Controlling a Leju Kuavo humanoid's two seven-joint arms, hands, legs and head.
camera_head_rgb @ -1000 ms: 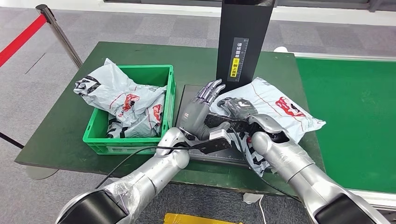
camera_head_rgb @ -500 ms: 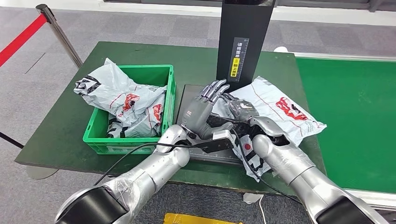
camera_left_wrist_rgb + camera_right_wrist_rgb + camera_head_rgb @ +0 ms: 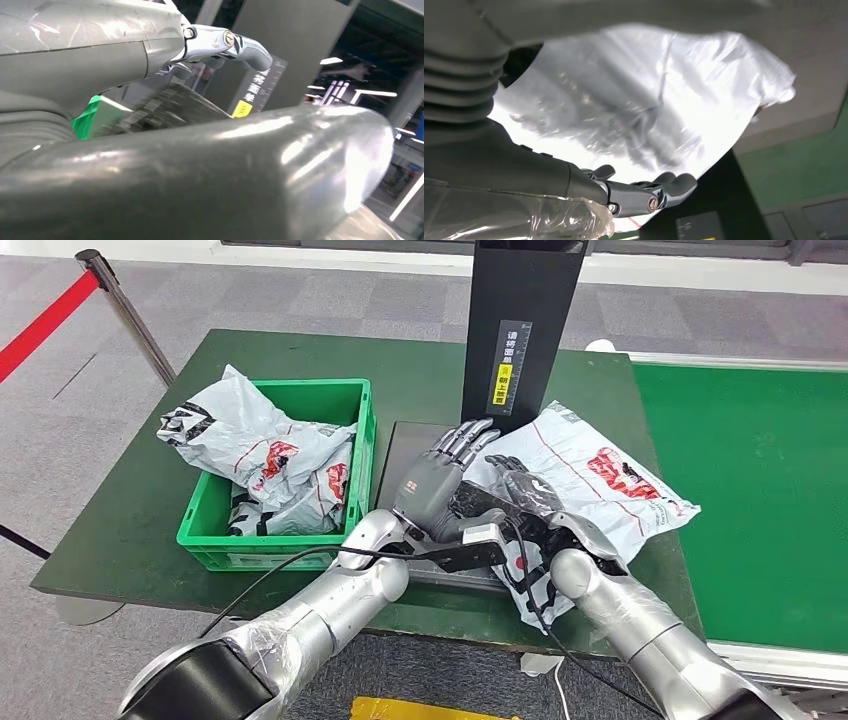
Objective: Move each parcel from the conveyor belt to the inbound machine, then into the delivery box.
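Looking down from the head view, we find a white parcel (image 3: 590,475) lying partly on the dark plate of the inbound machine (image 3: 400,445), at the foot of its black post (image 3: 520,330), with one end reaching toward the green conveyor belt (image 3: 770,490). Our right hand (image 3: 520,485) lies on the parcel's near part with its fingers stretched out over the wrapper; we judge it is letting go of the bag. Our left hand (image 3: 440,475) rests beside it over the plate with its fingers stretched out and a little apart, gripping nothing. The green delivery box (image 3: 205,530) to the left already holds several parcels (image 3: 270,455), one hanging over its rim. So we judge this parcel is at the machine stage, off the belt, with the carry into the box left to do.

In the left wrist view we see our left hand's grey thumb across the foreground, a metal fingertip (image 3: 250,47) held straight, and the post's yellow label (image 3: 241,108) beyond it.

In the right wrist view the crinkled white parcel (image 3: 649,95) sits against our right hand; its fingers (image 3: 664,187) stretch out in front of the bag.
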